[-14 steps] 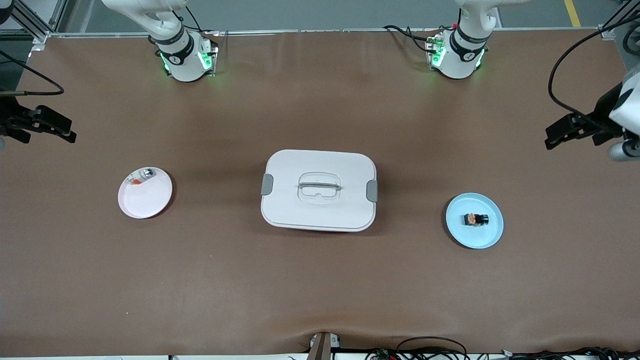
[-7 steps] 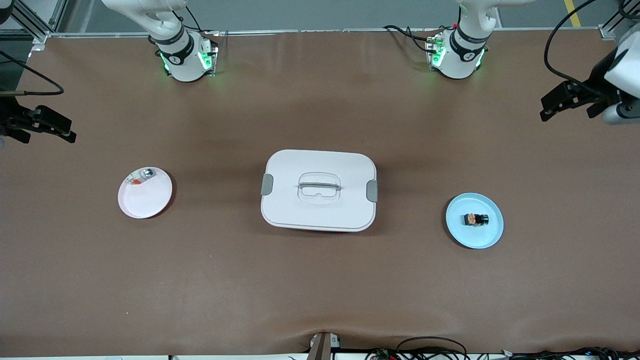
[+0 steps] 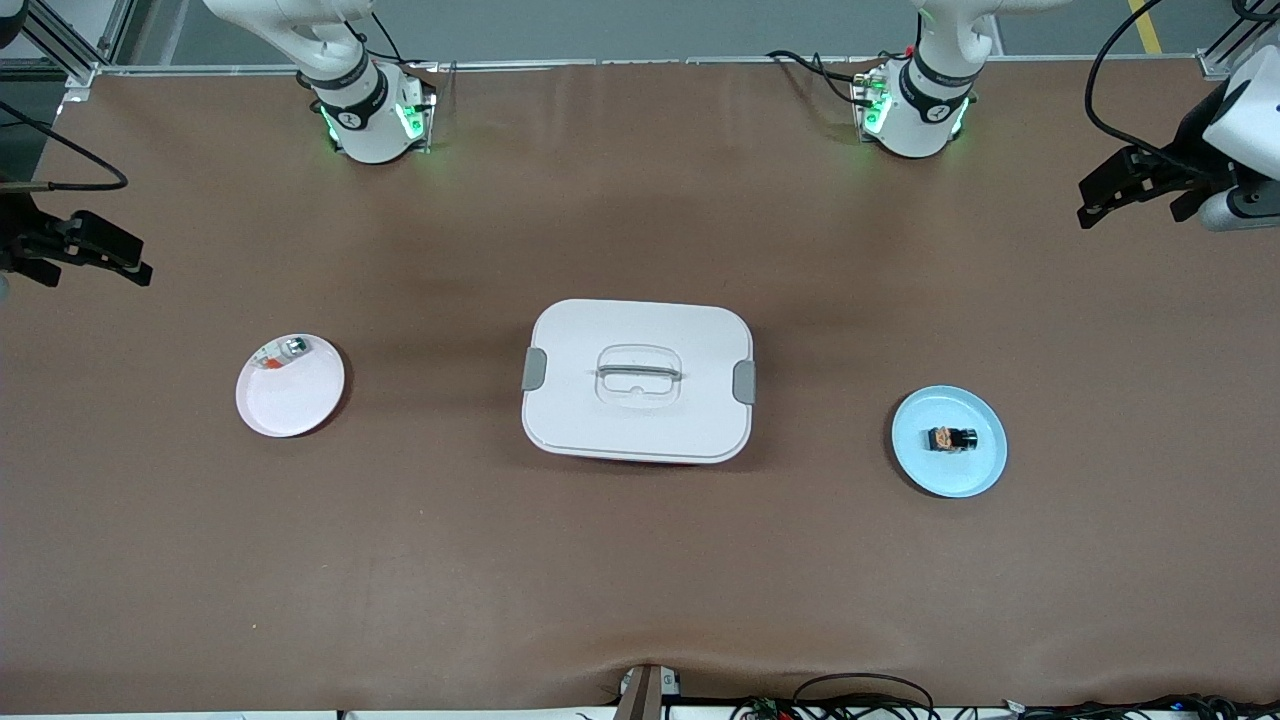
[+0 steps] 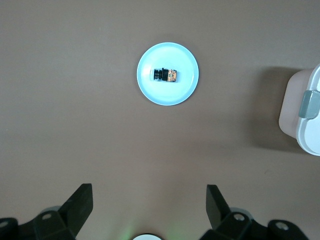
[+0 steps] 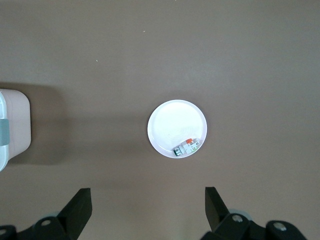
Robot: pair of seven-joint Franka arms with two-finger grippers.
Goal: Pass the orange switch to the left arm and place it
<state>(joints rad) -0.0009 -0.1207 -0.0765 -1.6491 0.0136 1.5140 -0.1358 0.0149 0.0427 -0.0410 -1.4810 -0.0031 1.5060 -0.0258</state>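
Cables [image 3: 860,690] lie along the edge of the table [image 3: 640,580] nearest the front camera, with bare brown surface above them. Next comes the blue plate [image 3: 915,465], toward the left arm's end of the table, and a small black and copper part lies on it near the middle, untouched. The box [image 3: 637,380] sits at the centre of the table between the two plates, lid on and grey side latches down. The pink plate [image 3: 285,405] lies toward the right arm's end, a little farther from the camera than the blue one. It carries only the orange switch, a small clear part with green and orange-red bits [image 3: 283,352], against its rim.

The left tool [image 3: 1098,195] hangs high over the table's edge at the left arm's end, jaws spread wide and holding nothing. Its wrist view looks straight down on the blue plate and the black and copper part. The right tool [image 3: 135,262] waits over the table's edge at the right arm's end, also wide open and empty, with the pink plate below it.

The task appears to be at its very start, in the approach to the pick. The next move calls for the right tool to come down over the pink plate, line its jaws across the tiny switch and close on it. The carry should then clear the box, either over or around it, for a handover to the left tool.

No brand, label or writing can be read. The marks on the arm bases are too small to make out.
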